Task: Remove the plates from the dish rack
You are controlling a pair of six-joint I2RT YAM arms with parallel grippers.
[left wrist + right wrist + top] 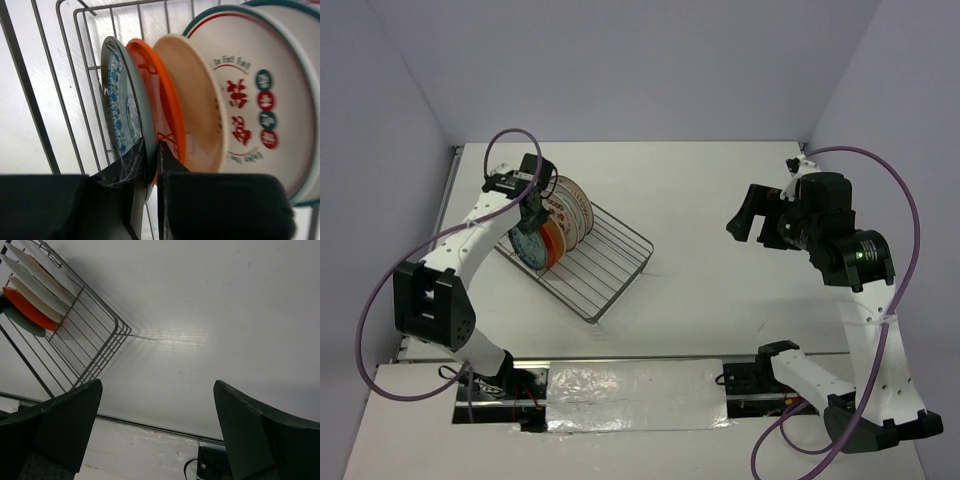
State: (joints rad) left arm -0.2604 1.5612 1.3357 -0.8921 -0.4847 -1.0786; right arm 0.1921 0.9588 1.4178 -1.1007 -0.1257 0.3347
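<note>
The dish rack stands left of the table's middle, with several plates upright at its far-left end. In the left wrist view the teal-blue plate stands first, then the orange plate, a cream-tan plate and white plates with red motifs. My left gripper is shut on the teal-blue plate's rim, one finger on each face. It shows over the plates in the top view. My right gripper is open and empty, above the table's right half, apart from the rack.
The rack's near-right part holds no plates. Bare white table lies between the rack and the right arm. A silver-taped strip runs along the near edge between the arm bases. Walls close in the left, back and right.
</note>
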